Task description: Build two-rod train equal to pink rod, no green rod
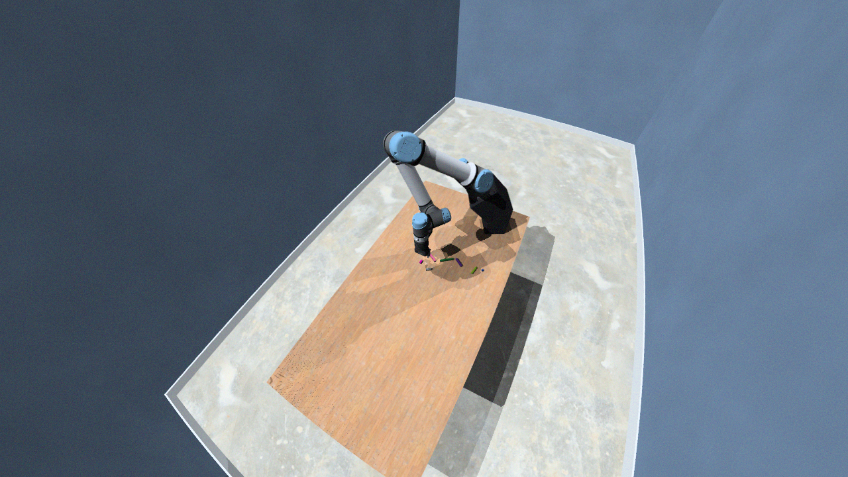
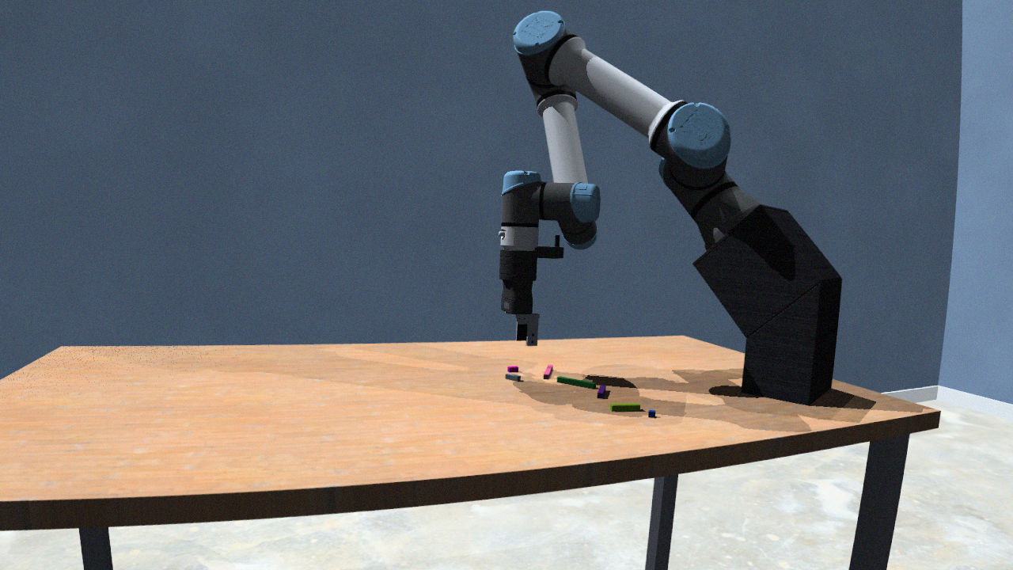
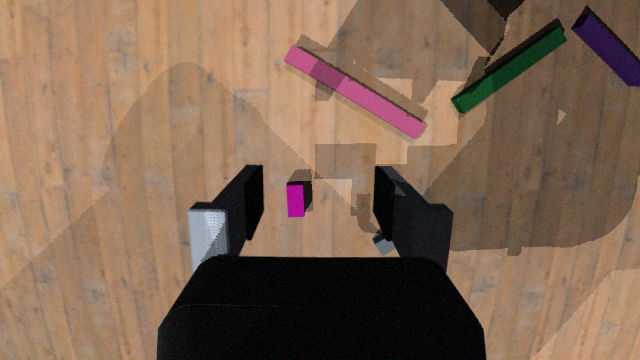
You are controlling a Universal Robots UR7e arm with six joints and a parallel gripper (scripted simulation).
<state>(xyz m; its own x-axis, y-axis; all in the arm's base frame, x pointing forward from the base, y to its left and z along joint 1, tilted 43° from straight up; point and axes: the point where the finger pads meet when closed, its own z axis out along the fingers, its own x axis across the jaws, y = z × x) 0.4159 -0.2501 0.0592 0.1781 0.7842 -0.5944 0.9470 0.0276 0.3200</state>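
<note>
My gripper (image 1: 421, 254) (image 2: 527, 339) (image 3: 318, 188) is open and empty. It hangs a little above the table, over the short magenta rod (image 1: 421, 261) (image 2: 513, 369) (image 3: 295, 200), which lies flat on the wood below the gap between the fingers, nearer the left finger. The pink rod (image 1: 433, 258) (image 2: 548, 371) (image 3: 355, 91) lies slanted just beyond it. The grey rod (image 1: 428, 268) (image 2: 513, 378) (image 3: 384, 245) peeks out beside the right finger. The purple rod (image 1: 458, 262) (image 2: 601, 390) (image 3: 607, 47), the lime rod (image 1: 474, 270) (image 2: 625, 407) and the small blue rod (image 1: 481, 269) (image 2: 651, 413) lie further right.
A dark green rod (image 1: 446, 260) (image 2: 575, 382) (image 3: 510, 70) lies between the pink and the purple rod. The rods lie scattered on a wooden table (image 1: 385, 368) (image 2: 212, 425). The arm's black base (image 2: 779, 318) stands at the table's right end.
</note>
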